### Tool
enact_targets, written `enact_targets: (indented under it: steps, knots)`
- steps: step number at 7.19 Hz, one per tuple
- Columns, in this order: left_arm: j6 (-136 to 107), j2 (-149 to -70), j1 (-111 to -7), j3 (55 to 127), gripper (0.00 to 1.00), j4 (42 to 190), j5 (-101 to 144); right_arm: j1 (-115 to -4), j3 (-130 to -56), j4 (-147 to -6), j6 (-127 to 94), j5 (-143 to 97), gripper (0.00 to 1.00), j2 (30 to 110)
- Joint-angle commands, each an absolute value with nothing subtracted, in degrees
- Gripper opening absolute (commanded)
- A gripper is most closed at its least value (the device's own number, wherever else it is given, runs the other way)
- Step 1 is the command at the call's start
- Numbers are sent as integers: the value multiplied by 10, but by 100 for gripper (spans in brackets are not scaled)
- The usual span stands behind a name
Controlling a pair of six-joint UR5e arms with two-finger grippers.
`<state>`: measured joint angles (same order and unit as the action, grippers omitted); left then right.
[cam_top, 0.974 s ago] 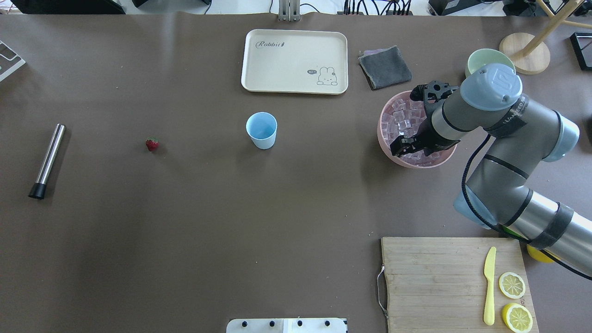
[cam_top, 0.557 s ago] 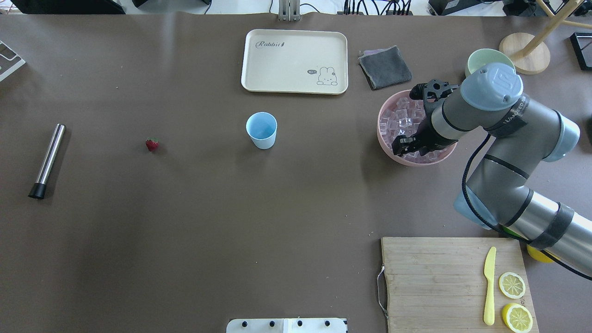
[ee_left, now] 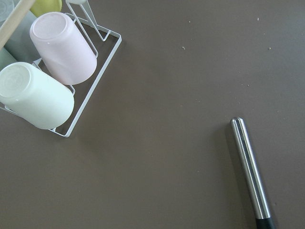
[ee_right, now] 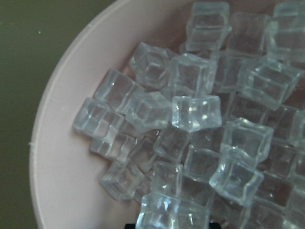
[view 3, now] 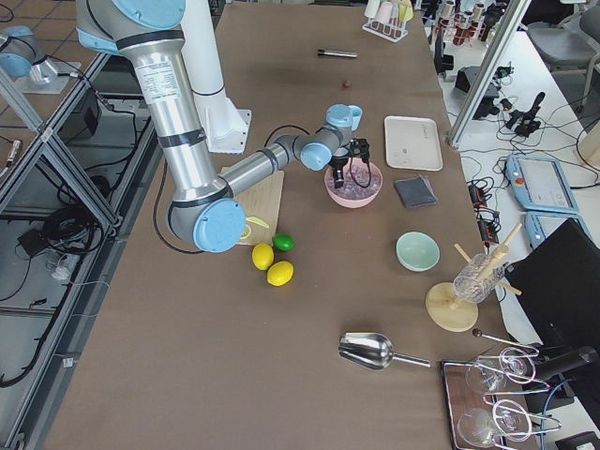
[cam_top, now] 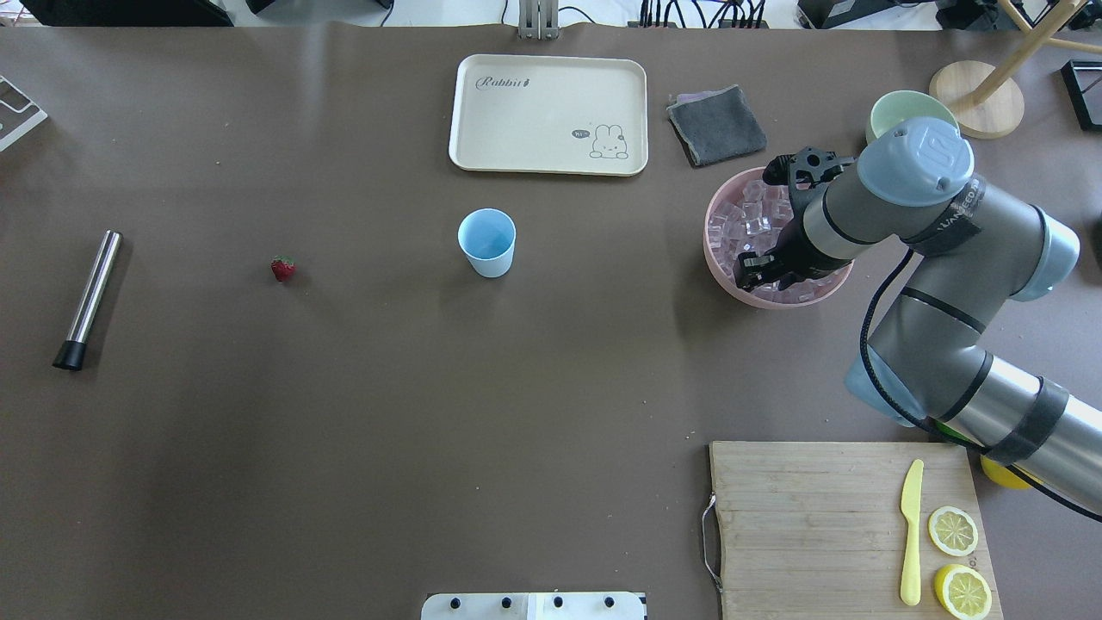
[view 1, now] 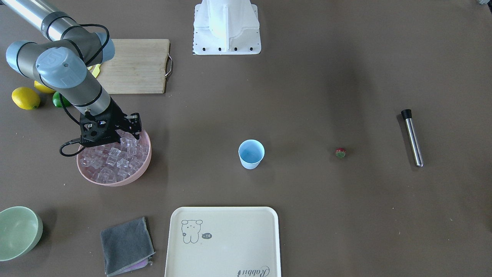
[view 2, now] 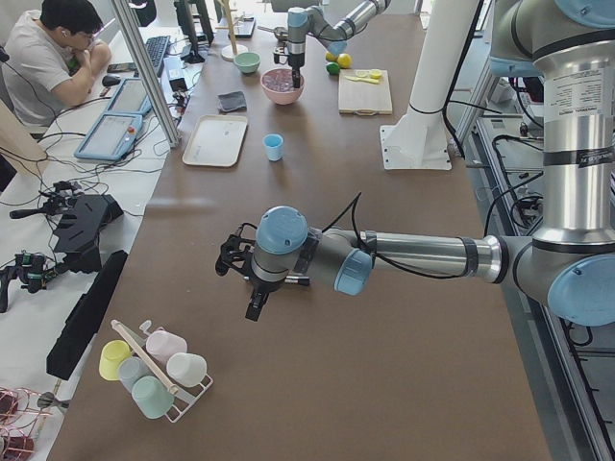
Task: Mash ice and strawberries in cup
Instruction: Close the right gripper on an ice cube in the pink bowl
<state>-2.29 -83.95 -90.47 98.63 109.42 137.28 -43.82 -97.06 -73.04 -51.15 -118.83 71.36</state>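
- Brown-covered table (cam_top: pixel 344 430) carries every item; the robot's base stands at one long edge.
- Light blue cup (cam_top: pixel 487 242) stands upright near the table's middle, mouth up.
- One red strawberry (cam_top: pixel 282 269) lies on the bare table between the cup and a steel rod (cam_top: pixel 88 300) with a black tip. It is well apart from both, toward the table's left end.
- Clear cubes of ice (ee_right: pixel 195 112) are heaped in a pink bowl (cam_top: pixel 708 241) toward the table's right end.
- Right end effector (cam_top: pixel 753 269) reaches down into the pink bowl, tips among the cubes on the robot's side. I cannot tell whether its fingers are spread or pinching a cube.
- Left end effector (view 2: pixel 253 312) hangs above the table's left end, near a rack of cups (view 2: pixel 154 370). Its fingers stand wide open.
- Cream tray (cam_top: pixel 534 120), grey cloth (cam_top: pixel 716 125) and pale green bowl (cam_top: pixel 887 112) sit along the edge opposite the robot.
- Wooden cutting board (cam_top: pixel 801 517) at the right near corner bears a yellow knife (cam_top: pixel 911 531) and two lemon halves (cam_top: pixel 953 531).
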Motion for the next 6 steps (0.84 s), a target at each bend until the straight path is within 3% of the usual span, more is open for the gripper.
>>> enact_targets:
  steps: [1,2,6]
  knots:
    - [-23,-841,-904,986,98,1094,1373,-439,-970,-730,-509,-1192,53,713]
    - [-24,-841,-904,987,98,1094,1373,-444,-971,-730,-509,-1195,42,713]
    - [-24,-851,-904,984,98,1091,1373,-447,-969,-731,-505,-1195,41,712]
